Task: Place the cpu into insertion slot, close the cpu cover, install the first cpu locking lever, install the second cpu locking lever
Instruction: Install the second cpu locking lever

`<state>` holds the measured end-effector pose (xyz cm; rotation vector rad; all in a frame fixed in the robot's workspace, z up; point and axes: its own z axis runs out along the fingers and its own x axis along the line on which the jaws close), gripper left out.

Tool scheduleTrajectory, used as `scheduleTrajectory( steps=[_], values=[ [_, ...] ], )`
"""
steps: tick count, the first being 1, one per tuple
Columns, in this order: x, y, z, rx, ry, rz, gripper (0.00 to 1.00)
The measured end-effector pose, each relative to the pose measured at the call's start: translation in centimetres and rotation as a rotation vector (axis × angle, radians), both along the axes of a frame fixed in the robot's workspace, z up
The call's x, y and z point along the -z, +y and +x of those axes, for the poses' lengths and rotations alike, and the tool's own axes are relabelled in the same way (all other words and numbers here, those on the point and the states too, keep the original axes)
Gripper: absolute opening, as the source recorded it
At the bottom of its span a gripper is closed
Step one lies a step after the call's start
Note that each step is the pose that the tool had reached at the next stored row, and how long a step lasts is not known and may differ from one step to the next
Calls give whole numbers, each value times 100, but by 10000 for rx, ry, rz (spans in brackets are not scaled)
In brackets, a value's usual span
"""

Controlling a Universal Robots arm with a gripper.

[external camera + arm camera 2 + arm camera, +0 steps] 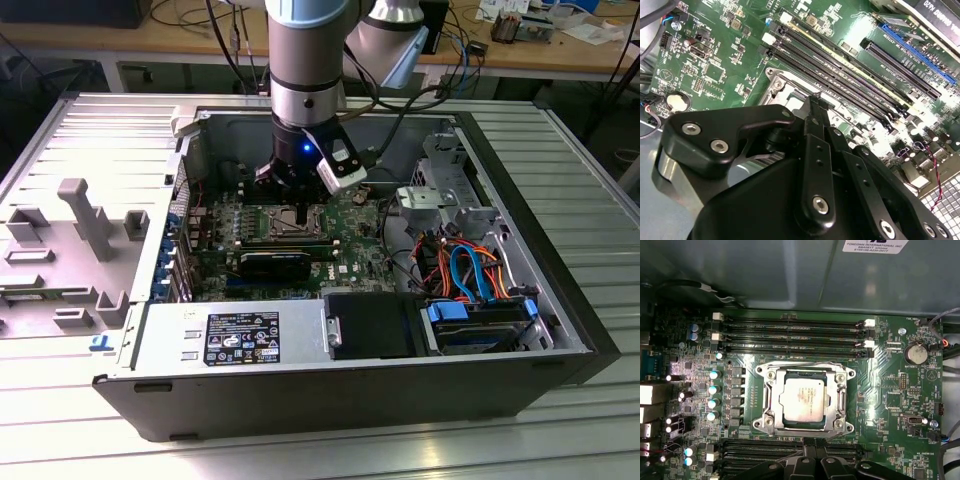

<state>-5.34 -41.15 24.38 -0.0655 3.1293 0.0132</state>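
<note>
The cpu (804, 399), a flat silvery square, lies in the socket on the green motherboard (890, 405). Around it the cpu cover (772, 405), a silvery frame with an open middle, lies flat. A thin lever wire (805, 365) runs along the frame's edge beside the memory slots; I cannot tell whether it is latched. My gripper (815, 455) hovers just above one edge of the socket, its black fingers pressed together with nothing between them. In the second wrist view the gripper (815, 97) tapers to a point over the socket's corner (776, 85). In the exterior view the gripper (303, 212) reaches down into the open computer case.
Long memory slots (790, 332) flank the socket on two sides. A coin battery (915, 354) and a row of capacitors (714, 390) sit nearby. The case walls (330, 385), a power supply (240, 335) and a drive cage with coloured cables (470, 280) ring the board. A grey fixture (80, 220) lies outside the case.
</note>
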Motion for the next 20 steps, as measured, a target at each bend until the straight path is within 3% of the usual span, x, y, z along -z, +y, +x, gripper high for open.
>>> scheduleTrajectory(
  steps=[2, 3, 4, 5, 9, 10, 15, 20],
  values=[
    [0, 0, -1, -26, 146, -1, 11],
    [1, 0, -1, -53, 337, 3, 11],
    [0, -14, -1, -56, 440, 5, 11],
    [2, -42, -1, -64, 484, 30, 11],
    [9, -106, -4, -78, 562, 124, 11],
    [9, -131, -5, -79, 649, 164, 11],
    [60, -165, -20, -78, 807, 202, 11],
    [63, -164, -27, -81, 821, 265, 11]
  ],
)
